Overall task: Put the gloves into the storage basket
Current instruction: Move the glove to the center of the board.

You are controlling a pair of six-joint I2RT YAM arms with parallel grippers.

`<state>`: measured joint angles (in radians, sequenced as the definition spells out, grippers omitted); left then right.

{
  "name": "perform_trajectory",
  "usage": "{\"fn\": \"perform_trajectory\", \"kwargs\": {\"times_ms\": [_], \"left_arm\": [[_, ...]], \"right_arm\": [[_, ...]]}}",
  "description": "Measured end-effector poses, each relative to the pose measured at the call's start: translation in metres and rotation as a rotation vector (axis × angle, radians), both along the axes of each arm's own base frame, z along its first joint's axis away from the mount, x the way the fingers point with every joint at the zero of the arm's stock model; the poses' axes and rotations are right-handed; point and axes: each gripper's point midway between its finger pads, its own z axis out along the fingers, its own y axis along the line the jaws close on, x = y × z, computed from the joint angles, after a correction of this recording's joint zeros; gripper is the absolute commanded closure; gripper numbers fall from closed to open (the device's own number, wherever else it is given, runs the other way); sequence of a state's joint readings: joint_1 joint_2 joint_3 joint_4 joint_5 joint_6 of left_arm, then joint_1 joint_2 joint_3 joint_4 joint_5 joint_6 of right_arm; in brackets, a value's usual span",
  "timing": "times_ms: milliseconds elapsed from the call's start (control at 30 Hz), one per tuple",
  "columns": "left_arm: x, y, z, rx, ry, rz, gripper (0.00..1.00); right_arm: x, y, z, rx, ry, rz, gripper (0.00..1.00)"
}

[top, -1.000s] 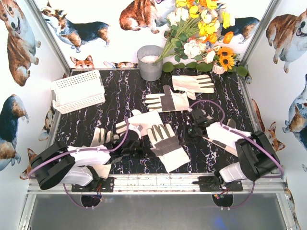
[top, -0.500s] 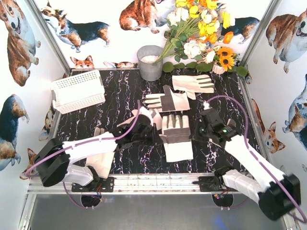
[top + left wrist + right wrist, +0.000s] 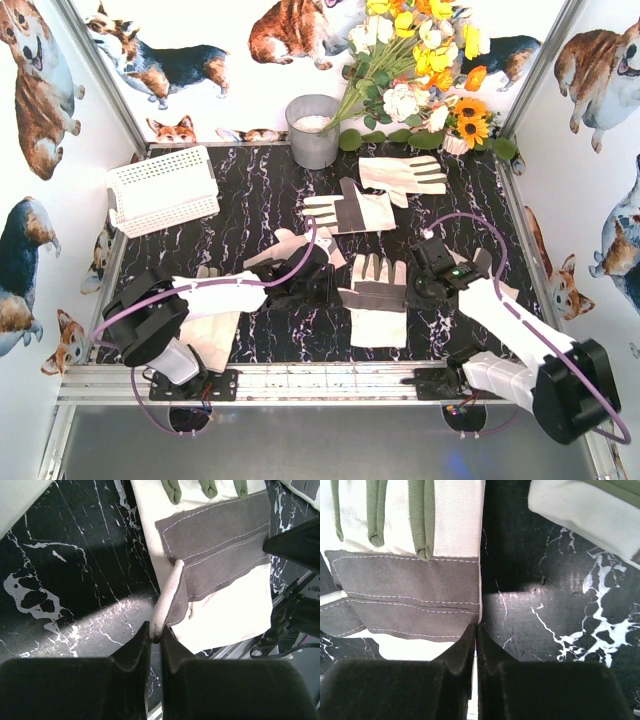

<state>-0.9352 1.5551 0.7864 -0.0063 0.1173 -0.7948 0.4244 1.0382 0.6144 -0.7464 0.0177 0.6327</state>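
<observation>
Black marble worktop [image 3: 250,200] held the glove [image 3: 378,310] centrally; your left hand [image 3: 320,287] pinched its thumb fold, your right hand [image 3: 418,290] its opposite edge. Thin pinches could slip before the far-left basket [image 3: 160,190].

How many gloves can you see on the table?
6 gloves. One near the flowers, one mid-table, one pinched by the left end effector, the right end effector closed at its opposite edge, two partly under the left arm, far and near. The right arm partly hides another.
</observation>
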Motion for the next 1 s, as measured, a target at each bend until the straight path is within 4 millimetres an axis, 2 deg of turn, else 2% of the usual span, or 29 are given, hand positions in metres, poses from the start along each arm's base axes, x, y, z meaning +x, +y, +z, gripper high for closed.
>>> {"fn": "perform_trajectory", "kwargs": {"times_ms": [167, 367, 433, 567, 767, 1000], "left_arm": [[0.005, 0.006, -0.008, 0.003, -0.009, 0.019, 1.0], [0.0, 0.034, -0.036, 0.069, 0.025, 0.059, 1.0], [-0.001, 0.04, -0.039, 0.076, 0.029, 0.068, 1.0], [-0.001, 0.053, -0.034, 0.076, 0.011, 0.087, 1.0], [-0.003, 0.082, -0.026, 0.086, -0.018, 0.138, 1.0], [-0.009, 0.119, -0.033, 0.092, -0.004, 0.218, 1.0]], "right_arm": [[0.006, 0.011, -0.011, 0.033, 0.026, 0.017, 1.0], [0.017, 0.028, -0.024, 0.084, 0.05, 0.044, 1.0], [0.019, 0.033, -0.028, 0.098, 0.06, 0.054, 1.0], [0.02, 0.044, -0.037, 0.125, 0.081, 0.081, 1.0], [0.029, 0.073, -0.037, 0.179, 0.084, 0.136, 1.0], [0.041, 0.111, -0.037, 0.224, 0.081, 0.215, 1.0]]}}
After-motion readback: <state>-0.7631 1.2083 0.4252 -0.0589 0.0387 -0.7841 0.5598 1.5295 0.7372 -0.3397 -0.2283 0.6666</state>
